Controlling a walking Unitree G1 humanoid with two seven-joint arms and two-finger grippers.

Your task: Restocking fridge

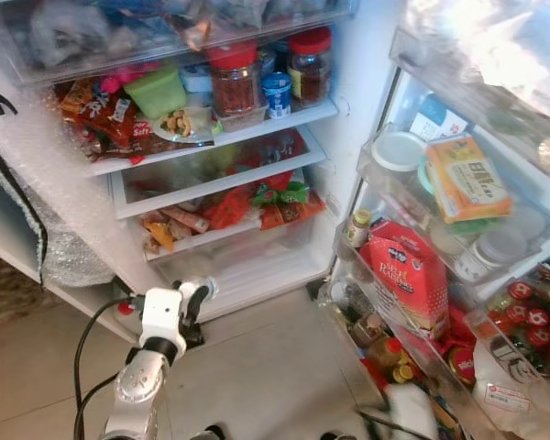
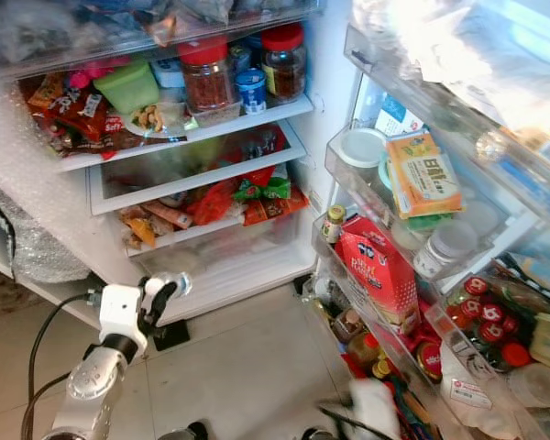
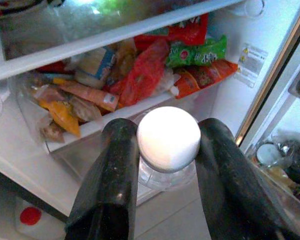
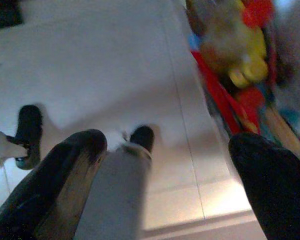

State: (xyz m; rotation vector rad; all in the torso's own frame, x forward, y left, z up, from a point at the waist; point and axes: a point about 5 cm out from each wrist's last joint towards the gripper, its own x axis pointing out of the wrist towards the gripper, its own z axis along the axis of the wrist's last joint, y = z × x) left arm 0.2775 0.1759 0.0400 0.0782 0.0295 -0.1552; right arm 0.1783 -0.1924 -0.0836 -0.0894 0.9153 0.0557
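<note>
Jar [image 3: 168,145] clamped in left tool [image 3: 167,150], facing fridge [image 1: 257,266]

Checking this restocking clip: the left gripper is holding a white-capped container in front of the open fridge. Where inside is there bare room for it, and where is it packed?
The left gripper grips the white-capped container. Bare room: the fridge floor below the snack drawer. Crowded: the jar shelf and door racks.

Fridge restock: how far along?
Done: white fridge stands open, shelves and door racks already packed. In hand: left claw grips a clear plastic jar with a round white lid, low before the bottom drawer. Left: shelve that jar. Right claw is open, holding nothing.
</note>
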